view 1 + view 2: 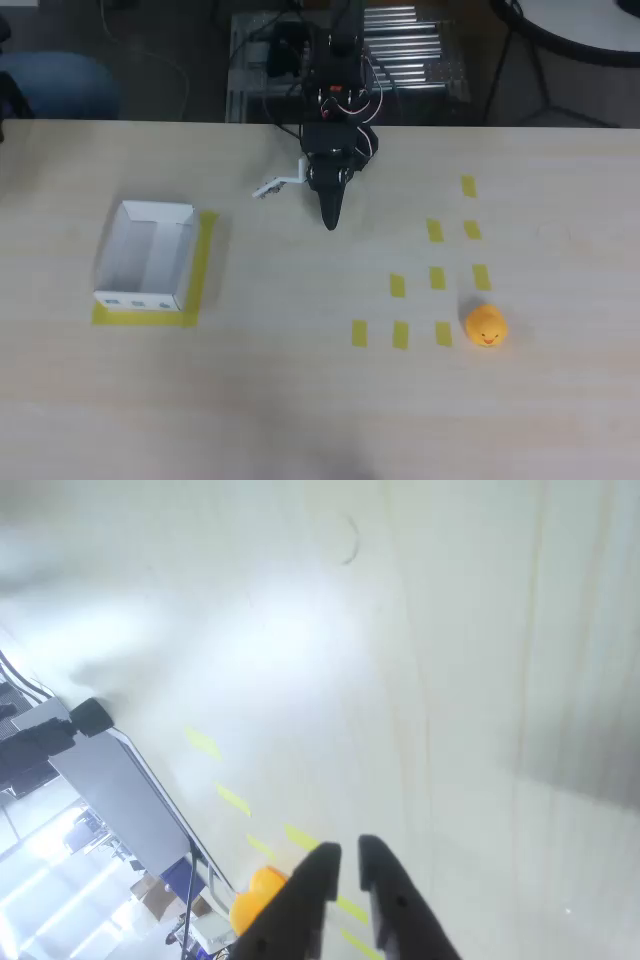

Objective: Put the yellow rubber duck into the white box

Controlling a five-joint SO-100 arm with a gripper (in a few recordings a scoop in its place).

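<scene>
The yellow rubber duck [486,327] sits on the table at the right, beside a grid of yellow tape strips. Far to the left stands the white box [138,299], open-topped with nothing in it, on a yellow tape outline. My black gripper [330,222] hangs at the back centre of the table, pointing toward the front, well apart from both duck and box. Its fingers come together to a point and hold nothing. In the wrist view the two dark fingers [398,900] stand almost closed, and the duck [255,895] shows small and blurred behind the left one.
Several short yellow tape strips [437,278] lie flat between the gripper and the duck. A yellow tape border [203,262] frames the box. The arm's base and cables [335,70] sit at the table's far edge. A white bracket [272,187] sticks out left of the gripper.
</scene>
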